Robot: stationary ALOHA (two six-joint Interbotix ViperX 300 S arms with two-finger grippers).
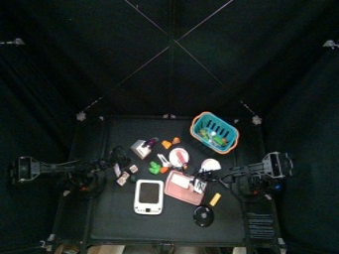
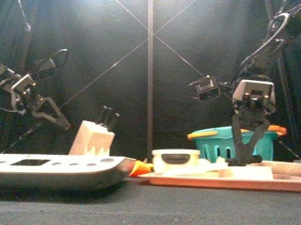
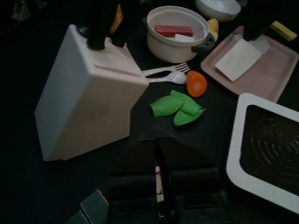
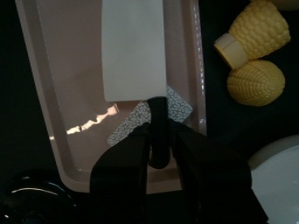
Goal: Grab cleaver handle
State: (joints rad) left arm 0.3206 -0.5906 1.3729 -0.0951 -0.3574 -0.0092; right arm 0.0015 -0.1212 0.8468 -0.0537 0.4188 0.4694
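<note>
Top view: your right gripper (image 1: 201, 183) hovers over the pink tray (image 1: 181, 189).
Front view: it hangs just above that tray.
Left wrist: your left gripper (image 3: 160, 179) looks closed, empty, beside the knife block (image 3: 82, 96).
Right wrist: jaws closed around the cleaver handle (image 4: 156, 144); the cleaver (image 4: 133, 48) lies in the tray.

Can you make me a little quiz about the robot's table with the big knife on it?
1. True or false: the cleaver lies on the pink tray.
2. Which end effector is over the cleaver's handle? A: left. B: right.
3. Fill in the gap: the two bumpy toys beside the tray are coloured ____.

Key: 1 true. 2 B, the right end effector. 3 yellow.
</note>
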